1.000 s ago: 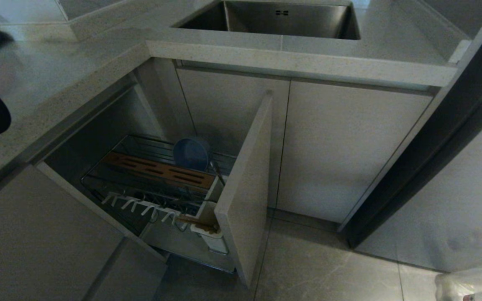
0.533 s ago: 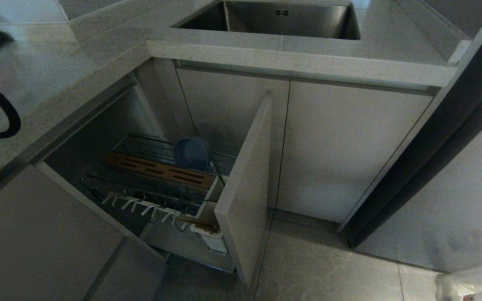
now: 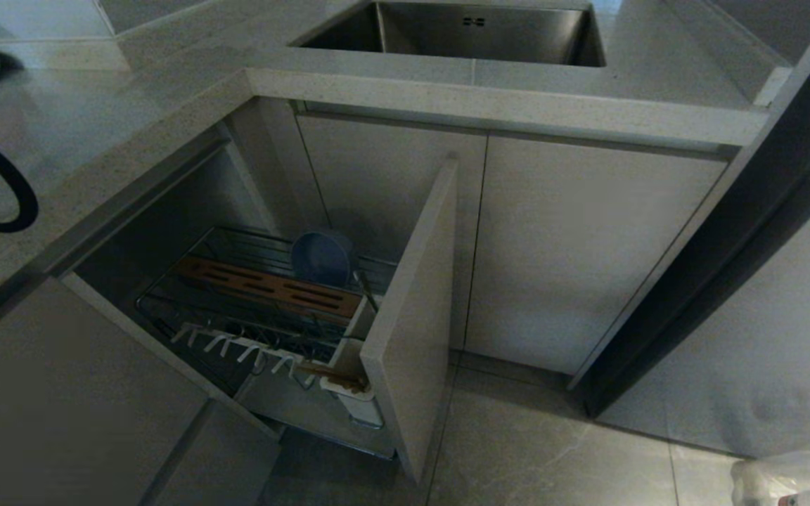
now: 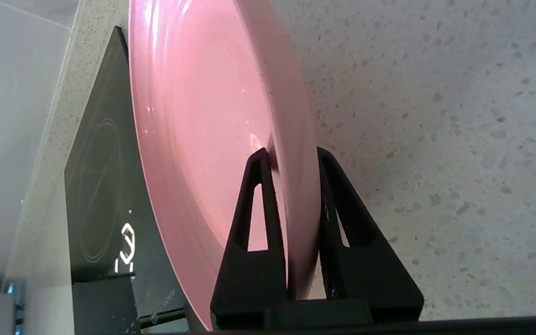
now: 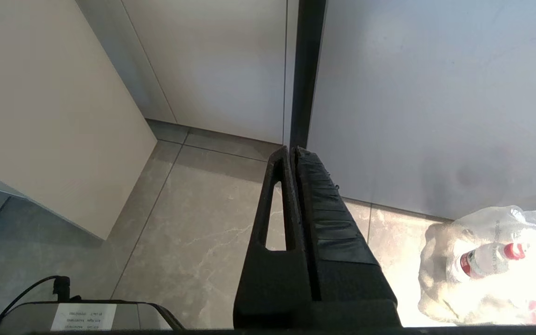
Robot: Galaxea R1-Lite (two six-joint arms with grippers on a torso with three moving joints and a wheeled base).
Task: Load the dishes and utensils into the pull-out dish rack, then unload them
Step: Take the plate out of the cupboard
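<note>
Fingers (image 4: 263, 186) of left gripper (image 4: 291, 160) clamp pink plate (image 4: 203, 116) on edge; little changed lately, awaiting pull-out dish rack (image 3: 264, 295).

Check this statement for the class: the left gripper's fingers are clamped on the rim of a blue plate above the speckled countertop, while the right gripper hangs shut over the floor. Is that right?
Not quite. The plate is salmon-pink, not blue, as the left wrist view shows. The rest stands: the left gripper pinches its rim above the speckled countertop, and the right gripper hangs shut over the floor.
</note>
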